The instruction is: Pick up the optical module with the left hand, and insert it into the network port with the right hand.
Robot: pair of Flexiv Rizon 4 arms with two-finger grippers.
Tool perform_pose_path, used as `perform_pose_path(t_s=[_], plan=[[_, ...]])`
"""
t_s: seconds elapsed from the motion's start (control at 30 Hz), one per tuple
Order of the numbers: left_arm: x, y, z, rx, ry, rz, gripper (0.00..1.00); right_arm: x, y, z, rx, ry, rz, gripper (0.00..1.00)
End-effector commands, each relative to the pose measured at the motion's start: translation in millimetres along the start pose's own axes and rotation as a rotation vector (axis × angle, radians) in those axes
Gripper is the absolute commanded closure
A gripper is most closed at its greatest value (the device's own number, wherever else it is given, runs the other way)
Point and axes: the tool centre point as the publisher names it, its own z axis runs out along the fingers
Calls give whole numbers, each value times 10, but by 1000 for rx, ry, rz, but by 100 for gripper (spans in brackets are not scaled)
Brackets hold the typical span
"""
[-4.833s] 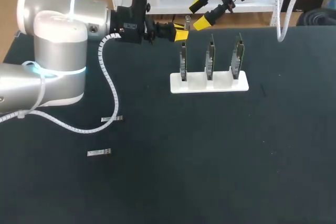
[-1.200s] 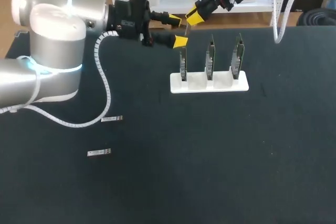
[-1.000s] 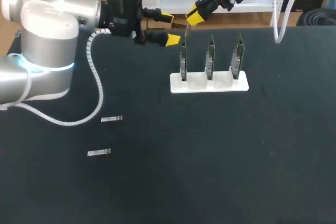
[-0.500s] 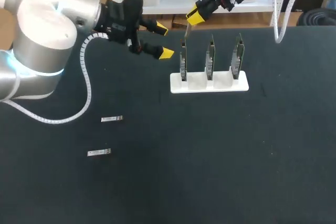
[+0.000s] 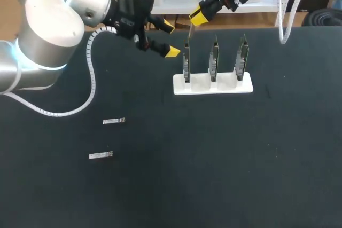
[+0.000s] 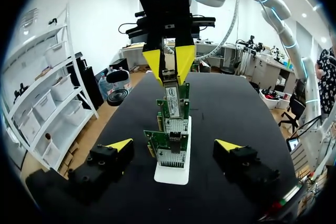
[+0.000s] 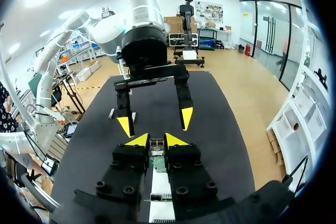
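My right gripper (image 5: 197, 17) is shut on a slim silver optical module (image 5: 188, 30), which hangs just above the leftmost of three upright network cards (image 5: 186, 62) in a white stand (image 5: 212, 85). In the right wrist view the module (image 7: 156, 154) sits between the fingertips of this gripper (image 7: 156, 140), over the stand (image 7: 160, 211). My left gripper (image 5: 169, 39) is open and empty, a little to the left of the cards. In the left wrist view its own fingers (image 6: 174, 145) flank the nearest card (image 6: 170, 145), and the module (image 6: 171, 97) hangs above it.
Two spare optical modules lie on the black table at the left, one (image 5: 113, 121) farther back and one (image 5: 100, 155) nearer the front. The left arm's white cable loops over the table behind them.
The module passed from the left gripper to the right, which closed on it. The left gripper opened and drew back to the left; the right arm held still over the last second.
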Motion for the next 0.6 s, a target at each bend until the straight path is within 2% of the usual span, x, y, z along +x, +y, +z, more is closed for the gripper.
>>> perform_pose_path(t_s=[0.03, 0.6], plan=[[10, 0, 11, 3, 4, 3, 0, -1, 33, -4, 5, 2, 0, 100], [39, -7, 69, 11, 22, 3, 0, -10, 54, -6, -2, 27, 0, 100]])
